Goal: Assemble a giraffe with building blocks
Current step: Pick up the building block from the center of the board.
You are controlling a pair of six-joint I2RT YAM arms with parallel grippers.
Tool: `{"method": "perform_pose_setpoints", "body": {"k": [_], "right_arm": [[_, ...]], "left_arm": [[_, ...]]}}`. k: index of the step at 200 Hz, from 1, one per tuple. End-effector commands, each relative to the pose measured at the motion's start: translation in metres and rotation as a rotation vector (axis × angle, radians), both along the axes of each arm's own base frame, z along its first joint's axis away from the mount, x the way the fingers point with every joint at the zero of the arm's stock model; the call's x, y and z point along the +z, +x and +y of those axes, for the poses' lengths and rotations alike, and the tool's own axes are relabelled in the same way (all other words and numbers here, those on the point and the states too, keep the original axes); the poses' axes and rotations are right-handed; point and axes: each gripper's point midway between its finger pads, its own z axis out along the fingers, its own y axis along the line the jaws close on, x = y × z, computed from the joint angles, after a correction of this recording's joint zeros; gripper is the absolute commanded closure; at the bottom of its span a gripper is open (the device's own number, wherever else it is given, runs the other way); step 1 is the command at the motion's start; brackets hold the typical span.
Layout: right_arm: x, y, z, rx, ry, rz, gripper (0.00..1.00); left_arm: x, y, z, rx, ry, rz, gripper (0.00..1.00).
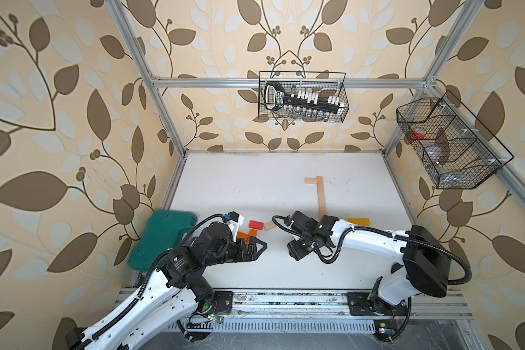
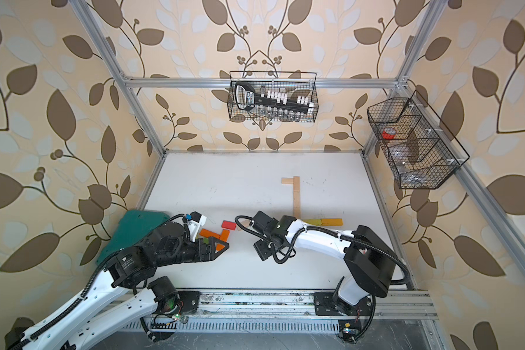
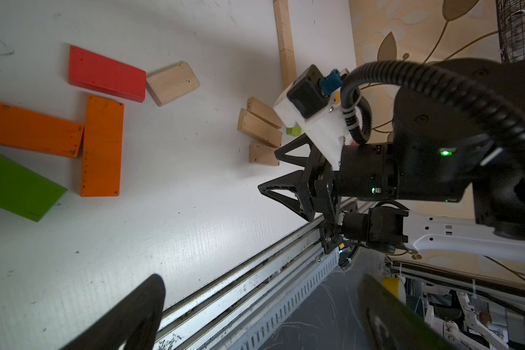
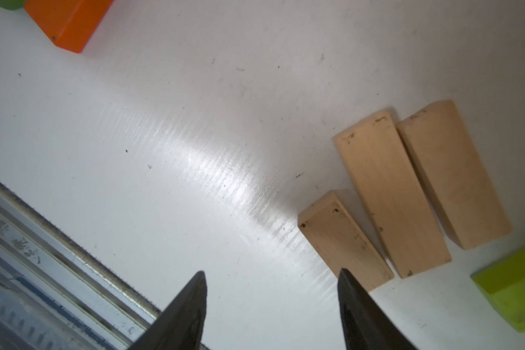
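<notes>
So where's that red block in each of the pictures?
Both top views: the red block lies just below picture centre.
Left wrist: in view, beside an orange block.
Right wrist: not in it.
Shared landmark: the short pale block at its end, seen in a top view and the left wrist view.

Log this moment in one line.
left gripper: open, empty | right gripper: open, empty, near pale blocks | plank line: laid flat
</notes>
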Motion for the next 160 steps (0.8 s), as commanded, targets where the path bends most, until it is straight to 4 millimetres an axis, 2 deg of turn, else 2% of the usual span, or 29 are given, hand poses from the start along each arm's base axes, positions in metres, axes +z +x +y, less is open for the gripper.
{"method": "perform_pose_setpoints", "body": {"k": [1, 121, 160], "right_arm": [[-0.010, 0.002, 0.002, 0.063, -0.035, -0.001, 0.33], [-0.023, 0.023, -0.018, 0.063, -0.127, -0.032, 0.30], [-0.031, 0.024, -0.020, 0.068, -0.136, -0.010, 0.30]], "left_arm": [[-0.004, 0.002, 0.001, 0.006, 0.018, -0.004, 0.01], [-0.006, 0.005, -0.001, 0.004, 0.025, -0.007, 0.01], [-0.004, 0.006, -0.003, 0.001, 0.025, -0.013, 0.01]]}}
